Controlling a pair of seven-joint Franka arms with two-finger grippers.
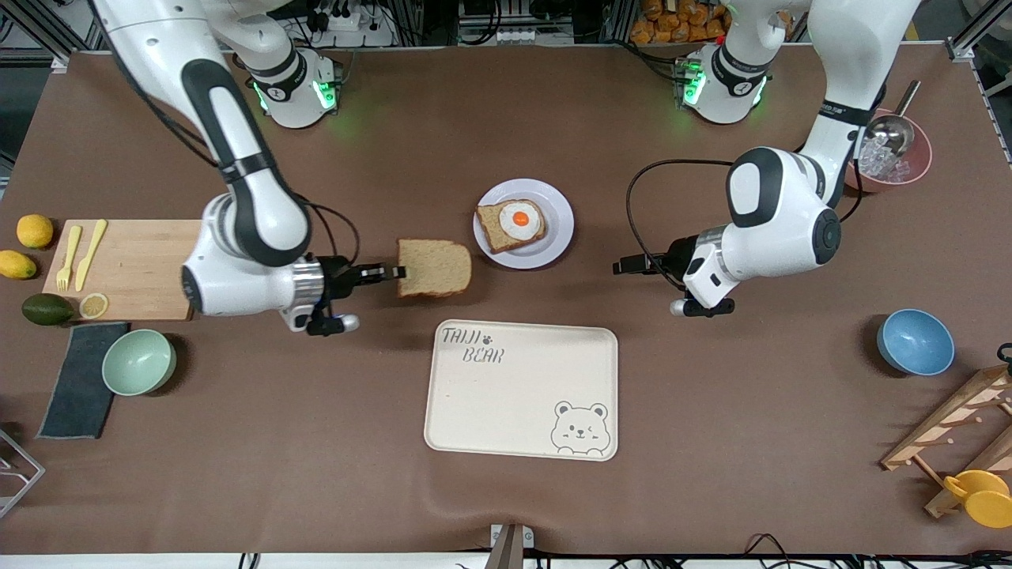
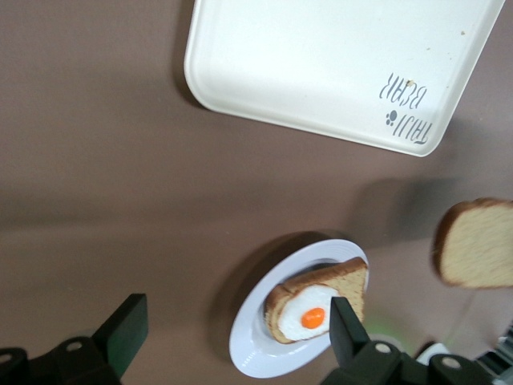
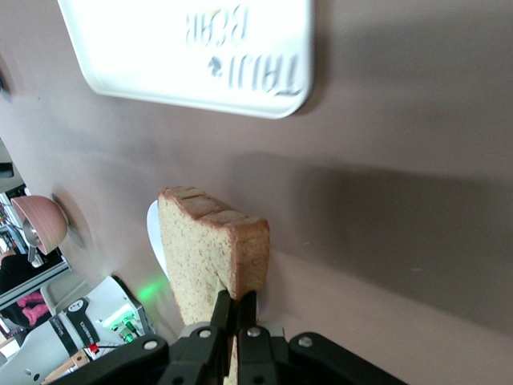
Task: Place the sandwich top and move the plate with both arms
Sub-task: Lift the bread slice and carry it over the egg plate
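the right gripper (image 1: 393,273) pinches the sandwich top (image 1: 434,269) by its edge above bare table, just beside the plate (image 1: 553,237). the left gripper (image 1: 624,266) hovers with fingers spread, open tabletop between it and the plate's rim.

Front camera looks down on my worktop (image 1: 711,442) from high; both wrist cameras sit close, sharing the tray (image 2: 321,72) and plate (image 2: 256,353).

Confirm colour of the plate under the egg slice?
Pale lavender-white, plain, no pattern. The plate shows best in the front view.
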